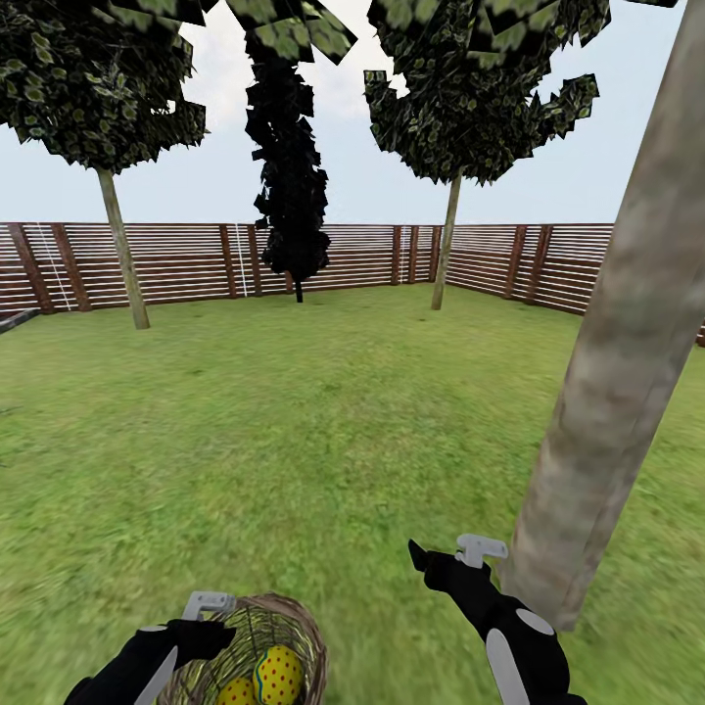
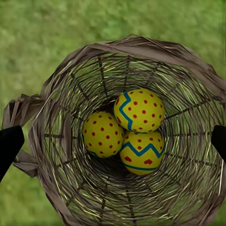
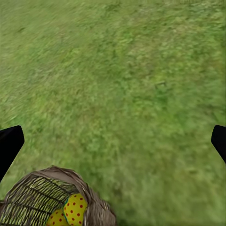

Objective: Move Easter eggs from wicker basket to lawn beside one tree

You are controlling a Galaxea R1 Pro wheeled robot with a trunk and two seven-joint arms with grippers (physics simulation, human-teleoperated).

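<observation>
The wicker basket stands on the lawn right below my left gripper, which is open above it with a dark finger at each side. Three yellow Easter eggs lie together in its bottom: one with red dots, one with a blue zigzag and dots, one with a blue band and red marks. In the head view the basket sits at the lower edge under the left gripper. My right gripper is open over bare grass, beside the near tree's trunk.
A brown slat fence closes the garden at the back. Two more trees and a narrow black-leaved one stand near it. Open grass lies between. The right wrist view catches the basket's rim and two eggs.
</observation>
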